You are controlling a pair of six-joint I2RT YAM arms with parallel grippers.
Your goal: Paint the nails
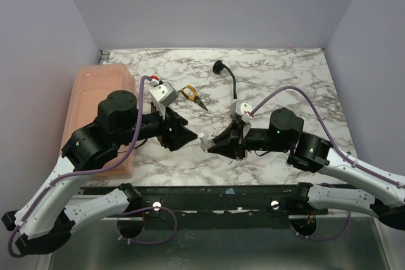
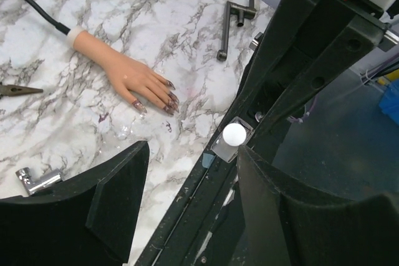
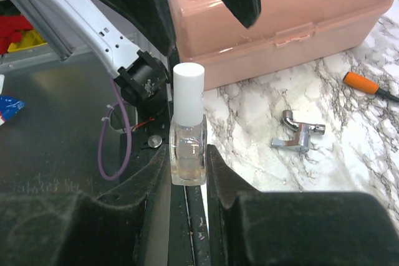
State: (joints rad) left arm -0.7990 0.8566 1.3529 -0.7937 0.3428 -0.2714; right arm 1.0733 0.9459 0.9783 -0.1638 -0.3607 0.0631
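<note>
From above, the left gripper (image 1: 183, 133) and right gripper (image 1: 209, 143) met nose to nose near the front edge of the marble table (image 1: 285, 74), a white cap (image 1: 202, 138) showing between them. A pink box (image 1: 95, 90) sat behind the left arm, and pliers (image 1: 193, 97) and a black cable (image 1: 233, 83) lay further back. The mannequin hand could not be made out there. The left wrist view showed that mannequin hand (image 2: 128, 74) lying flat on the marble, well apart from both grippers. Its nails (image 2: 169, 98) were dark purplish-grey, with faint smudges (image 2: 103, 117) on the table beside them. The left fingers (image 2: 118, 204) stood apart on either side of the cap, touching it on neither side. A grey metal crank (image 2: 232, 23) and a chrome fitting (image 2: 36, 179) lay around but not between bottle and hand. In the right wrist view, the right gripper was clamped on an upright polish bottle (image 3: 187, 154) of clear liquid, cap still on. Judging by that, no brush was out, so uncapping and every stroke remained. The crowded arms themselves looked like the main obstruction.
</note>
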